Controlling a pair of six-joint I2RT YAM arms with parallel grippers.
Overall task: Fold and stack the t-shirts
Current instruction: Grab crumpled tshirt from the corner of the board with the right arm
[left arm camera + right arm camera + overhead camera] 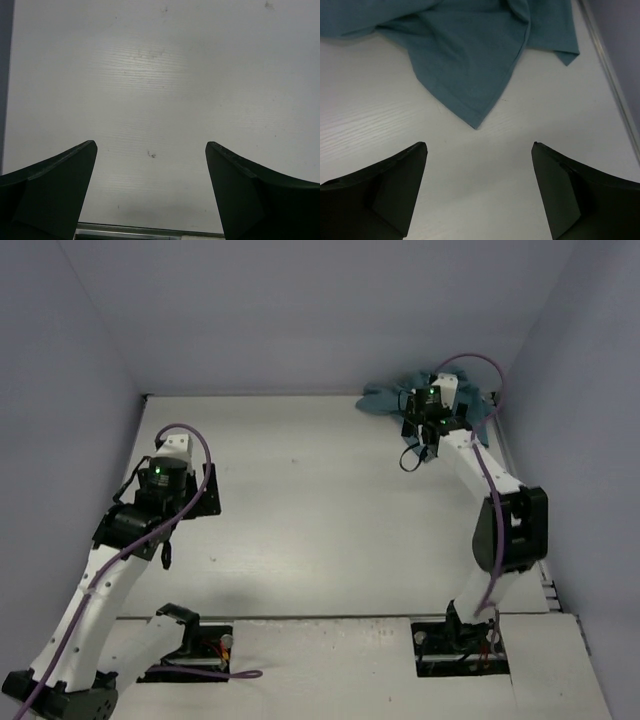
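Note:
A teal t-shirt [385, 398] lies crumpled in the table's far right corner. In the right wrist view the t-shirt [465, 45] fills the top, with one hemmed corner pointing down toward the jaws. My right gripper [477, 147] hangs open just short of that corner, nothing between its fingers; from above, the right gripper [432, 418] sits over the shirt's near edge. My left gripper [150, 147] is open over bare white table on the left side, far from the shirt; the top view shows its black fingers too.
Pale walls close in the table on the left, back and right. A metal strip [610, 80] runs along the right edge beside the shirt. Two dark cut-outs [190, 650] sit around the arm bases at the near edge.

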